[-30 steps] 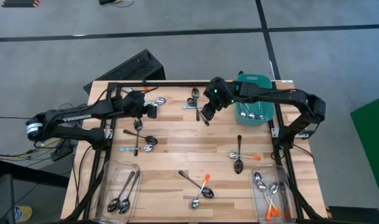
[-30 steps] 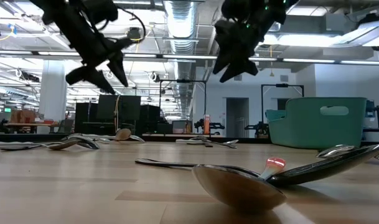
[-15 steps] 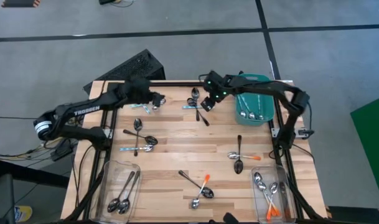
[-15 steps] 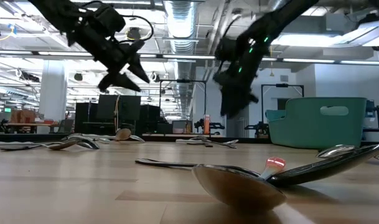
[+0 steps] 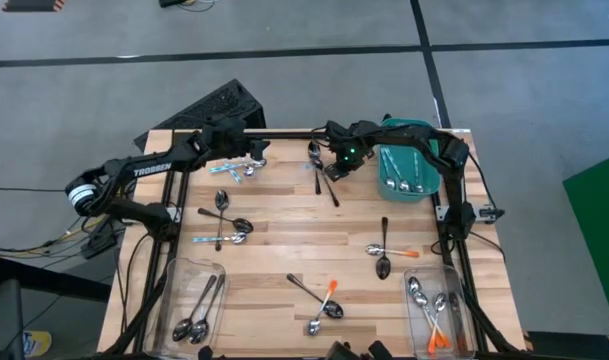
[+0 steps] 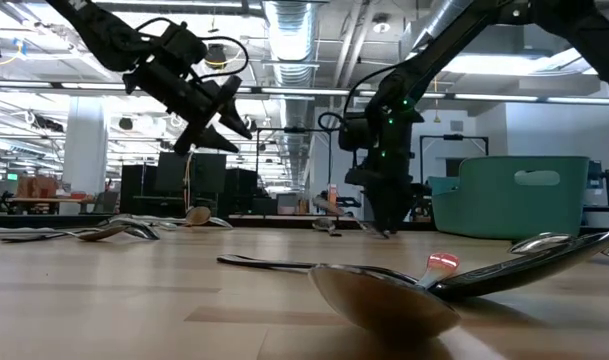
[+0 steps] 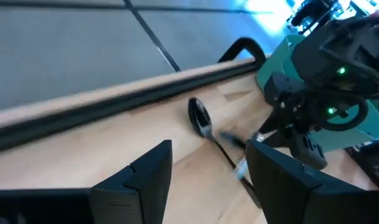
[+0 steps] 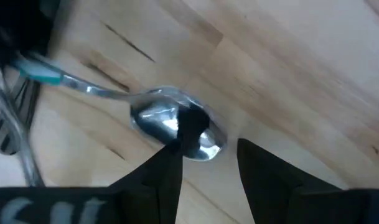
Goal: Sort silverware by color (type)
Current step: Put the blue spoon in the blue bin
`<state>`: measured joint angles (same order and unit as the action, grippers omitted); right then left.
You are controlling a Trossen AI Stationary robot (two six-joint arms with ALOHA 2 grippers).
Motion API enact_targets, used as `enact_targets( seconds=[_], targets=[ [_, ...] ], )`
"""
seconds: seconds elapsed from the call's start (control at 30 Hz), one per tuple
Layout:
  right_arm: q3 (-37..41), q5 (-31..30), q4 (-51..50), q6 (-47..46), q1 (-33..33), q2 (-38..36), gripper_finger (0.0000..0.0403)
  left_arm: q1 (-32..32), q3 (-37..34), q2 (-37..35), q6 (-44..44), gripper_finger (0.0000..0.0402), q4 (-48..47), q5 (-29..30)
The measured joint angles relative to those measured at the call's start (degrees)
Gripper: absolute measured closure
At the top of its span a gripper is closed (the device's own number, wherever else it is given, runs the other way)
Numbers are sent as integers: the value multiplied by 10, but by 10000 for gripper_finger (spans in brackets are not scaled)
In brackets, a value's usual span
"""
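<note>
Spoons lie scattered on the wooden table [image 5: 284, 235]. My right gripper [image 8: 208, 168] is open and low over the far-middle group of spoons [image 5: 319, 165]. Its fingers stand just over the shiny bowl [image 8: 170, 124] of a spoon with a light blue handle [image 8: 37, 68]. In the low view the right gripper [image 6: 379, 215] reaches down almost to the tabletop. My left gripper [image 6: 224, 115] is open and held in the air above the far-left spoons [image 5: 239, 170]. Its wrist view looks past the left gripper [image 7: 208, 168] at a dark-handled spoon [image 7: 200, 115] by the far rail. My right gripper comes at the spoon bowl [image 8: 177, 134] from above, pointing down, with one finger [image 8: 164, 168] at the bowl's edge. Whether that finger touches the bowl, I cannot tell. The spoon is tipped, its handle raised off the table.
The teal tub [image 5: 409, 170] with spoons in it stands right beside my right gripper. Clear bins holding spoons sit at the near left [image 5: 194, 300] and near right [image 5: 434, 310] corners. More spoons lie mid-left [image 5: 222, 225], mid-right [image 5: 384, 250] and near the middle [image 5: 322, 300]. A black rail [image 7: 114, 99] runs along the far edge.
My right gripper has swung toward the far edge and come down from high in the air to just above the tabletop at the far-middle spoons. My left gripper has moved toward the far edge and to the right, staying in the air. The spoon with the light blue handle there has moved, its handle tipping up.
</note>
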<state>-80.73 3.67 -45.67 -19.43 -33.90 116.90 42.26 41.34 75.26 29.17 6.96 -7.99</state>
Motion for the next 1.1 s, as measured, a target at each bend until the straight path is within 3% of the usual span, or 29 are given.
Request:
enact_targets(
  seconds=[0.4, 0.53, 0.73, 0.8, 0.93, 1.1],
  targets=[
    [1, 61, 52, 32, 1, -3, 256, -2, 0, -1, -11, 210, 1, -9],
    [1, 61, 57, 34, 1, -3, 295, -2, 0, -1, -11, 210, 0, -13],
    [0, 100, 49, 34, 3, -6, 385, -2, 0, -1, -10, 210, 0, -18],
    [0, 101, 33, 33, 5, -14, 391, -2, 0, -1, -10, 210, 0, -24],
    [2, 58, -23, 34, 16, -42, 395, -2, 0, -1, -10, 210, -1, -49],
    [-33, -41, -142, 43, 40, -97, 397, -3, 0, -1, -11, 210, -19, -57]
  ],
)
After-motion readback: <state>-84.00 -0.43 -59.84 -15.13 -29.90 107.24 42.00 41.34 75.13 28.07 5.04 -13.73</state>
